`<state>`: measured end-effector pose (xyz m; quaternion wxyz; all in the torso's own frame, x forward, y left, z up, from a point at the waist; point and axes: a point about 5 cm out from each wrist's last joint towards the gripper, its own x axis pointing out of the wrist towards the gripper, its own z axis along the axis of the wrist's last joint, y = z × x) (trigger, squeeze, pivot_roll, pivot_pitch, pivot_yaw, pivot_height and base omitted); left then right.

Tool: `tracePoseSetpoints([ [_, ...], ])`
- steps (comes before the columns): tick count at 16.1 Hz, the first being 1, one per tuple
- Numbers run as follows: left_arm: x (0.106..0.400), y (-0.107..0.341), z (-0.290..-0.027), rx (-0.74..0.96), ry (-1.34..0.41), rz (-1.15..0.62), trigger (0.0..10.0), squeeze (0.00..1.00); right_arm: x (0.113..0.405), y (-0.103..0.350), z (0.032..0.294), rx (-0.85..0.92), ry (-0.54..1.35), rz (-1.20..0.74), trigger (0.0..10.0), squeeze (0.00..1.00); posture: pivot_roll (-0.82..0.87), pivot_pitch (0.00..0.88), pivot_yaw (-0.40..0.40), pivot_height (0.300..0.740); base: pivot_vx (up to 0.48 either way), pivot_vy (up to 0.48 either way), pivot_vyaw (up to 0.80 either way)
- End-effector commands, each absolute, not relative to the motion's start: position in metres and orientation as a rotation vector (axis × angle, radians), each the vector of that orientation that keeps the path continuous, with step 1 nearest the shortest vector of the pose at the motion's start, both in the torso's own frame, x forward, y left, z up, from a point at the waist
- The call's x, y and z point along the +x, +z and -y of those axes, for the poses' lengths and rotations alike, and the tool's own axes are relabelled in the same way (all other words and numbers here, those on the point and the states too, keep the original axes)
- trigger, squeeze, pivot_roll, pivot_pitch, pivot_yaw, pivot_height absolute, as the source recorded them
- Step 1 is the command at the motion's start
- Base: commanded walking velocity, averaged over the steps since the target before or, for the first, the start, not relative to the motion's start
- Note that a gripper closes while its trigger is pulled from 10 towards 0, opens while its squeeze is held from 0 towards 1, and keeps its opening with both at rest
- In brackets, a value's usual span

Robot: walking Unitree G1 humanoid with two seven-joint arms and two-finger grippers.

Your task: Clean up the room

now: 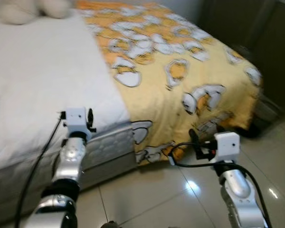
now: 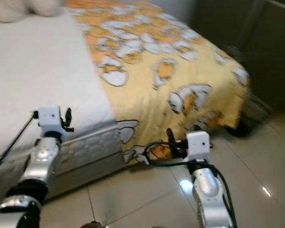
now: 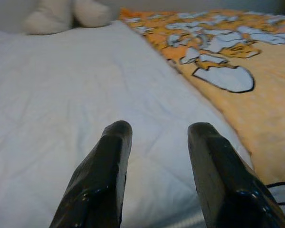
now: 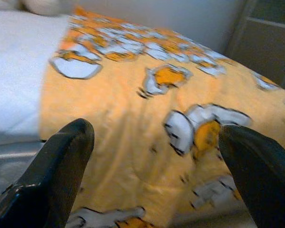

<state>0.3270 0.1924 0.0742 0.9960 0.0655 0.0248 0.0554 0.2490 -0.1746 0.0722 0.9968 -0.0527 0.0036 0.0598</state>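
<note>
Right gripper [image 4: 152, 166] spread wide, empty | aimed at yellow blanket [image 1: 180, 71] (likely to straighten it) | left gripper [image 3: 156, 161] parted over white sheet [image 3: 76, 109]

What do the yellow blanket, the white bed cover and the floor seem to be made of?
Yellow blanket: soft printed fabric, matte; it drapes and folds over the bed edge.
White bed cover: probably cotton cloth, matte, faintly creased.
Floor: likely glazed tile; glossy reflections, visible joint lines.
</note>
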Motion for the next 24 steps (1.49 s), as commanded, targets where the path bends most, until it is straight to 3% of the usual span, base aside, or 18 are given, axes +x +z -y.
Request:
tracePoseSetpoints([
  [1,0.328,0.075,-0.179,0.146,0.070,-0.042,10.0,0.00,0.246,0.065,0.179,-0.116,0.106,-0.029,10.0,0.00,-0.02,0.000,-0.014,0.740,0.000,-0.465,0.61],
  [3,0.328,0.075,-0.169,0.036,-0.017,-0.052,10.0,0.00,0.254,0.066,0.184,-0.101,0.092,-0.012,10.0,0.00,-0.02,0.000,0.014,0.740,0.000,-0.476,0.54],
  [6,0.333,0.082,-0.162,0.064,-0.094,-0.047,10.0,0.00,0.264,0.068,0.189,-0.079,0.038,0.005,10.0,0.00,-0.03,0.000,0.047,0.740,0.000,0.000,0.53],
  [10,0.337,0.079,-0.162,0.099,-0.071,-0.086,10.0,0.00,0.259,0.056,0.178,-0.087,0.100,-0.031,10.0,0.00,-0.03,0.000,0.038,0.740,0.000,-0.427,0.52],
  [15,0.331,0.068,-0.156,0.062,-0.090,-0.121,10.0,0.00,0.252,0.048,0.181,-0.058,0.092,-0.058,10.0,0.00,-0.03,0.000,0.016,0.740,0.000,0.000,0.49],
  [18,0.322,0.071,-0.183,0.075,0.037,-0.048,10.0,0.00,0.249,0.068,0.194,-0.018,0.016,0.044,10.0,0.00,-0.02,0.000,0.016,0.740,0.000,0.000,0.49],
  [20,0.314,0.082,-0.184,0.131,-0.021,0.027,10.0,0.00,0.248,0.080,0.197,-0.070,0.042,0.086,10.0,0.00,-0.01,0.000,0.013,0.740,0.000,0.000,0.50],
  [24,0.317,0.073,-0.182,0.153,0.019,-0.054,10.0,0.00,0.253,0.070,0.192,-0.027,0.075,0.028,10.0,0.00,0.01,0.000,-0.001,0.740,0.000,-0.240,0.50],
])
